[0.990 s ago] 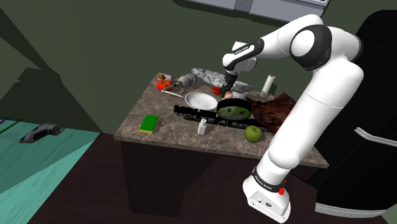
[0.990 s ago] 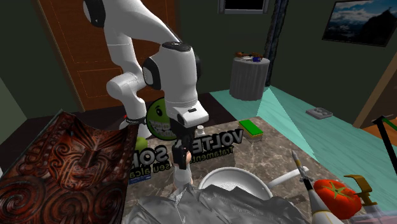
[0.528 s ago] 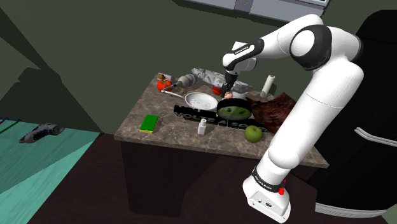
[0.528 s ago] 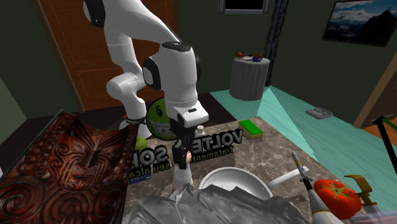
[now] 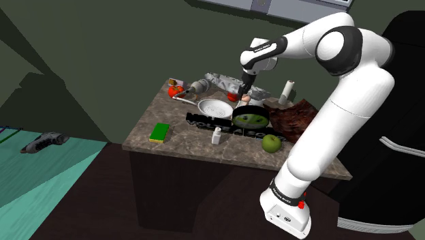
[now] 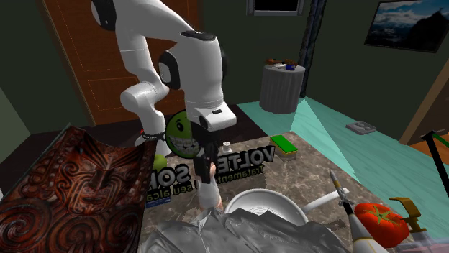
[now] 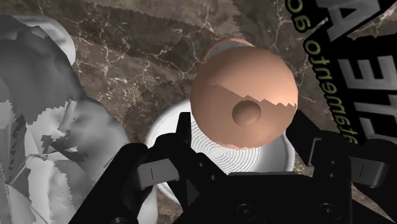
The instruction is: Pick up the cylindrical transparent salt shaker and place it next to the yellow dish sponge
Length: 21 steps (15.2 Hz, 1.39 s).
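The shaker [image 7: 245,105] has a pale body under a salmon-pink domed top rather than clear glass. It is at the far side of the table [image 5: 162,109] in the shoulder view, held between the fingers of the tool [image 7: 242,130]. The tool is closed partway, with one black finger on each side of the shaker's body, so I judge it to be gripped. I cannot tell whether its base is already off the table.

Just beside it are a white strainer [image 5: 213,107] and a heap of crumpled foil [image 6: 252,237]. A black pan [image 5: 250,119] lies close on the other side. In front of the strainer is a black board [image 5: 208,124] with white lettering, and a small pale bottle [image 5: 216,136] stands near the table's front edge. The sponge [image 5: 160,131], green on top with a yellow side, lies well apart from the shaker, toward the corner at the shoulder view's left.

The step in hand looks like the end of the grasp and the start of the lift. The next move calls for raising the shaker high enough to pass over the strainer and the board. It then has to be carried toward the shoulder view's left and lowered upright onto bare table just beside the sponge, not on it, before the fingers open. The small bottle stands near that route, so the path should go around it.
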Available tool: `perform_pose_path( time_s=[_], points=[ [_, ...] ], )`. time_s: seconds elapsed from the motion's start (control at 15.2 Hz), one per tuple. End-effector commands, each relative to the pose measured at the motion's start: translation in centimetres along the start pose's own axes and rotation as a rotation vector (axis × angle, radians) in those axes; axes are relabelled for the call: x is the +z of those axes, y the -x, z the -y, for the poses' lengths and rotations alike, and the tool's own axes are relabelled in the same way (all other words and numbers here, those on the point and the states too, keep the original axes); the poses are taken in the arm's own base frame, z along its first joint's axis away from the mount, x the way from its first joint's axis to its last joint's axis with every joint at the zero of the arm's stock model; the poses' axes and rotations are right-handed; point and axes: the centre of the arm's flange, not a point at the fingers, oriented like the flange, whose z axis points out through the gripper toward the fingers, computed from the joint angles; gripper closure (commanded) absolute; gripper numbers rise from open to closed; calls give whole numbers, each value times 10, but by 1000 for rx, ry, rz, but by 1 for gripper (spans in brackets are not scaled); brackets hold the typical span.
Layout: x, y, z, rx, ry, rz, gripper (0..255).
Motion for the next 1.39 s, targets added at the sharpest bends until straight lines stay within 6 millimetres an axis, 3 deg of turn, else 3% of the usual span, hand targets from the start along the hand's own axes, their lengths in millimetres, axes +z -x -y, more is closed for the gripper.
perform_pose_path(
  time_s=[0.0, 1.32],
  points=[
    [-11, 0, 0, 0, 0, 0, 255],
    [-116, -6, -7, 0, 0, 0, 255]
  ],
)
